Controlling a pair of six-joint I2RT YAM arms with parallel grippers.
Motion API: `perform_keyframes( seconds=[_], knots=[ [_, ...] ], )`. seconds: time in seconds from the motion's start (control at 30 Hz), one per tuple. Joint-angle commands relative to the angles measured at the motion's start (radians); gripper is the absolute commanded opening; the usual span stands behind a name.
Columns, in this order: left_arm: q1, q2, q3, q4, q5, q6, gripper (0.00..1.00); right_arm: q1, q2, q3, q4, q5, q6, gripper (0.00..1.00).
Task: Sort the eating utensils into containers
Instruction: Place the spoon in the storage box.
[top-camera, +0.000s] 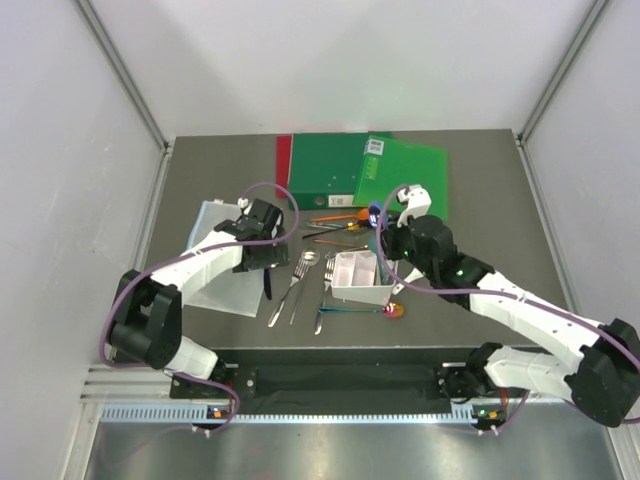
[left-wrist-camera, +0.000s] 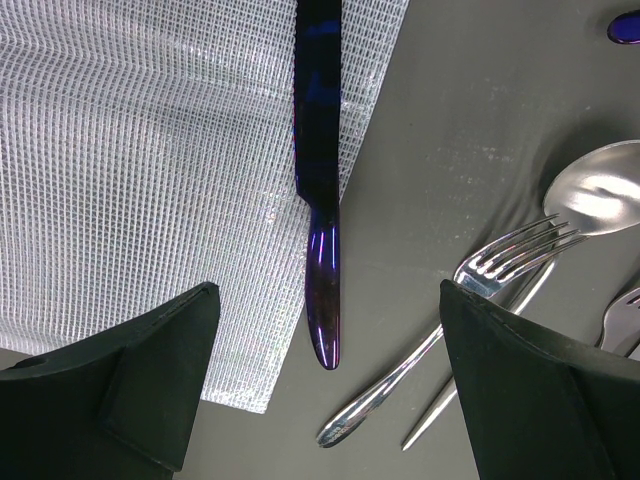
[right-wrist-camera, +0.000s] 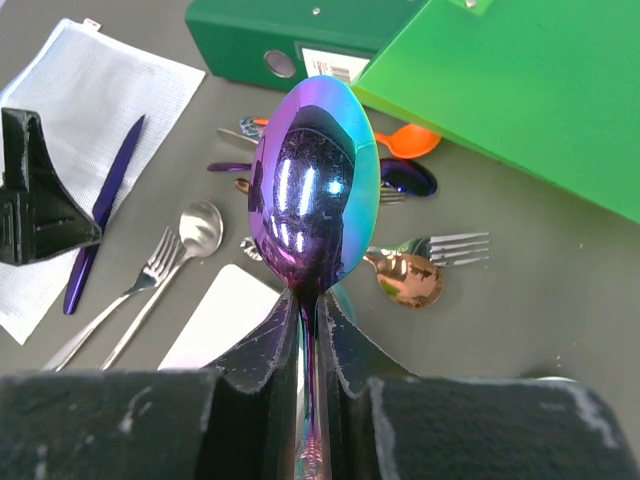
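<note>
Rainbow-metallic spoon (right-wrist-camera: 315, 185), centre of the right wrist view, is pinched at its thin neck by the right gripper (right-wrist-camera: 312, 325); it looks stiff, light and slippery. Left gripper (left-wrist-camera: 325, 330) hangs spread over a dark blue knife (left-wrist-camera: 322, 270), lower centre, best taken mid-handle.

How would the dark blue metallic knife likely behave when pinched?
The dark blue metallic knife looks rigid and glossy, so it may slip in a pinch. Lying flat, partly on the white mesh pouch, it probably slides rather than rolls.
</note>
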Motion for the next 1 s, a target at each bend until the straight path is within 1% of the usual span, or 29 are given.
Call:
perform_keyframes(
  seconds=[0.0, 0.33, 0.43, 0.47, 0.53, 0.57, 0.63, 0.67, 0.73, 0.77, 0.83, 0.93, 0.97],
  knots=[
    [-0.007, -0.004, 0.016, 0.02, -0.019, -0.004, 0.95, 0.022, -0.053, -0.038, 0.066, 0.026, 0.031, 0.0],
    [-0.008, -0.004, 0.016, 0.016, -0.024, -0.004, 0.95, 0.03, -0.058, -0.09, 0.057, -0.009, 0.05, 0.0],
    [-0.01, -0.006, 0.013, 0.015, -0.024, -0.004, 0.95, 0.03, -0.079, -0.103, 0.055, -0.011, 0.051, 0.07],
    [-0.01, -0.006, 0.013, 0.016, -0.024, -0.004, 0.95, 0.03, -0.086, -0.109, 0.052, -0.011, 0.053, 0.13],
    [-0.011, -0.003, 0.015, 0.016, -0.024, -0.005, 0.95, 0.03, -0.106, -0.116, 0.043, -0.005, 0.057, 0.17],
    [-0.013, -0.003, 0.015, 0.016, -0.024, -0.005, 0.95, 0.031, -0.112, -0.121, 0.039, -0.005, 0.059, 0.22],
    [-0.013, -0.004, 0.013, 0.016, -0.024, -0.005, 0.95, 0.03, -0.133, -0.13, 0.028, -0.003, 0.064, 0.25],
    [-0.014, -0.004, 0.013, 0.016, -0.024, -0.005, 0.95, 0.031, -0.15, -0.133, 0.025, -0.003, 0.065, 0.3],
    [-0.014, -0.004, 0.013, 0.018, -0.024, -0.005, 0.95, 0.03, -0.164, -0.135, 0.012, -0.002, 0.065, 0.33],
    [-0.016, -0.003, 0.013, 0.02, -0.024, -0.007, 0.95, 0.031, -0.178, -0.133, 0.009, 0.003, 0.065, 0.37],
    [-0.016, -0.003, 0.015, 0.018, -0.024, -0.005, 0.95, 0.031, -0.193, -0.113, -0.03, 0.017, 0.059, 0.38],
    [-0.017, -0.003, 0.013, 0.016, -0.025, -0.004, 0.95, 0.031, -0.256, -0.066, -0.105, 0.092, 0.071, 0.39],
    [-0.017, -0.004, 0.015, 0.016, -0.024, -0.004, 0.95, 0.03, -0.271, -0.052, -0.171, 0.178, 0.082, 0.4]
  ],
)
